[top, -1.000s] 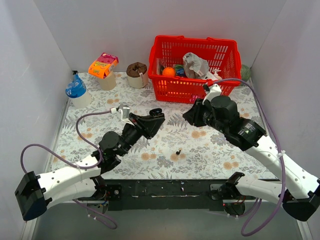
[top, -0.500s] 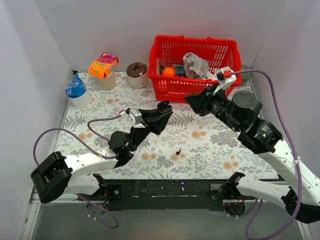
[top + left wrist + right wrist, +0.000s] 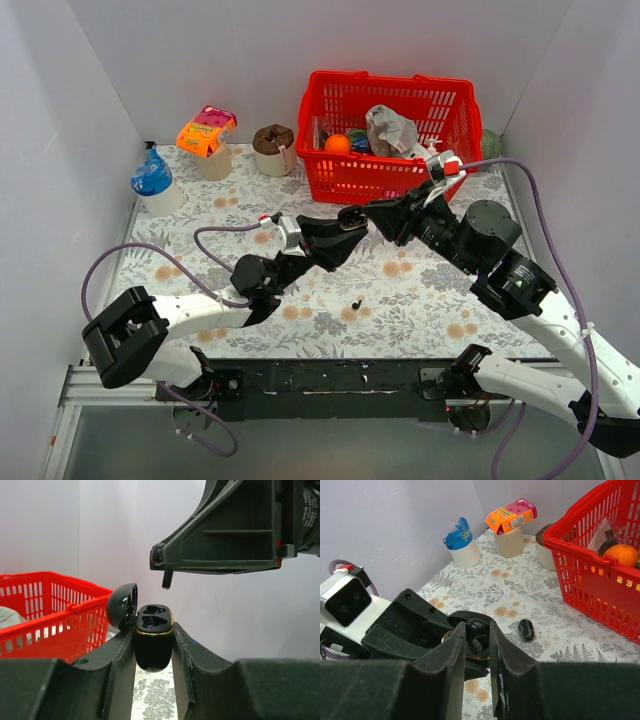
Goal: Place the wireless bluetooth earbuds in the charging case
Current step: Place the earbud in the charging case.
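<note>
The left gripper [image 3: 154, 647] clamps the open charging case [image 3: 153, 652]. The right gripper [image 3: 477, 632] pinches an earbud [image 3: 166, 579] at its 12 o'clock. Align the stem with an empty socket [image 3: 153, 621], then lower slowly.

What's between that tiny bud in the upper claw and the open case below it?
Only open air, as the left wrist view shows: the earbud in the right fingers hangs above the open charging case held by the left fingers.
</note>
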